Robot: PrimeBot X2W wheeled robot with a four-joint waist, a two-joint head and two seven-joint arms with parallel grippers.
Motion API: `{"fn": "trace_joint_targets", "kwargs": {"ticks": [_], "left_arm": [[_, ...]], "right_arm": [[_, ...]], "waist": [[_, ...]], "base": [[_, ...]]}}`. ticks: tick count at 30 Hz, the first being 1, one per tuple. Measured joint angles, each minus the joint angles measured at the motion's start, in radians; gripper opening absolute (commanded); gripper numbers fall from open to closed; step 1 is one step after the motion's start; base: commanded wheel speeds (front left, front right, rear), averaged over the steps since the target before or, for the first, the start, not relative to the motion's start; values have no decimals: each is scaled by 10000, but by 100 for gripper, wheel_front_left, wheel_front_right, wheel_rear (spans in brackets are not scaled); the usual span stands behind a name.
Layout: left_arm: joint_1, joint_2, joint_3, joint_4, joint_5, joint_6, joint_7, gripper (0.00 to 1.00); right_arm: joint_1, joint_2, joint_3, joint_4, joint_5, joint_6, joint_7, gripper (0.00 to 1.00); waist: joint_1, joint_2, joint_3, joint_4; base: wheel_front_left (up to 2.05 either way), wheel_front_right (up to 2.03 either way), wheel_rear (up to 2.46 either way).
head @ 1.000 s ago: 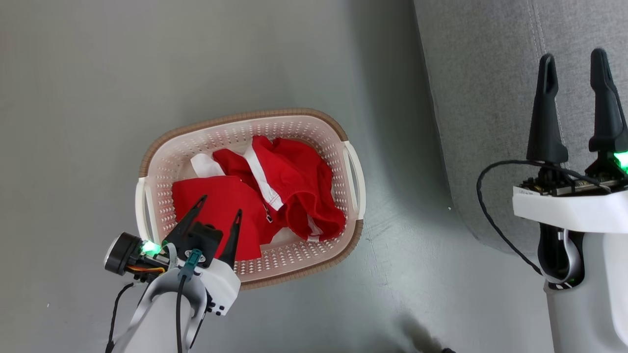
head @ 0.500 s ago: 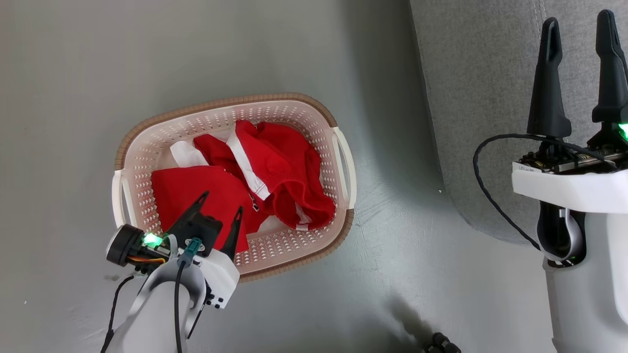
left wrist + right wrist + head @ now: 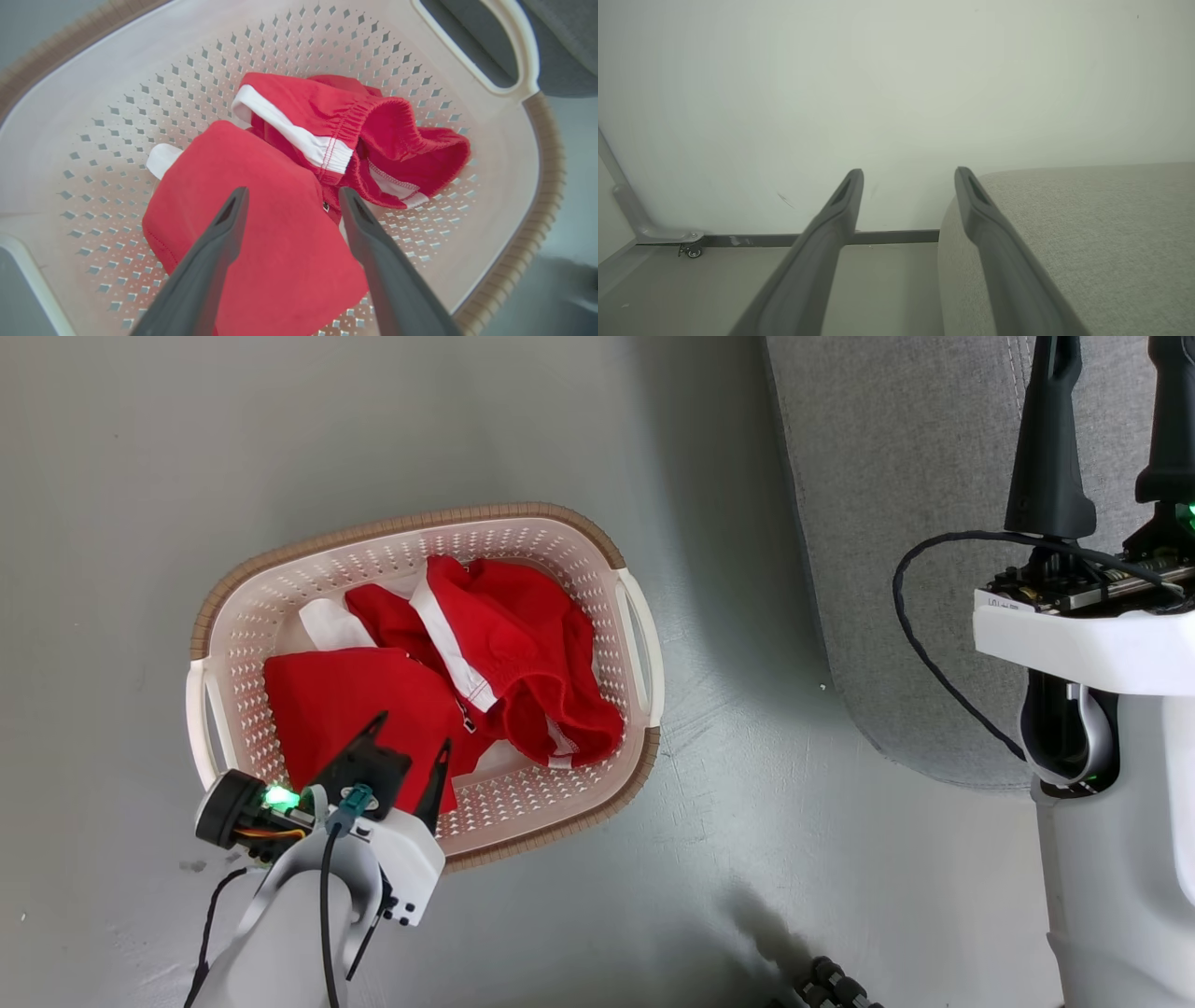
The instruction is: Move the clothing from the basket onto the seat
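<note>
1. A smooth grey floor carries the basket, which stands near the grey seat, to its left
2. The red clothing lies bunched inside the basket
3. The left gripper hangs over the clothing, fingers spread, holding nothing
4. The right gripper is open and empty beside the seat's edge, facing a pale wall with a dark skirting strip
</note>
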Motion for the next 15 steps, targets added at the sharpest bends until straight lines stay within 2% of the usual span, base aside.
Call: {"fn": "trace_joint_targets", "kwargs": {"ticks": [4,7,12,15], "left_arm": [[-160,-4,127,353,-27,48,-2,100],[-277,38,326,669,-119,267,4,100],[-535,265,763,1062,-263,907,111,100],[-647,291,851,1246,-366,978,209,100]], "right_arm": [[2,-2,4,54,2,0,0,100],[5,-2,-4,109,4,0,-27,100],[5,-2,-21,138,77,0,-58,100],[4,-2,-31,151,92,0,-58,100]], "waist": [[0,0,51,-25],[0,0,98,-54],[0,0,203,-130],[-1,0,274,-184]], "base": [[0,0,0],[0,0,0],[0,0,0],[0,0,0]]}}
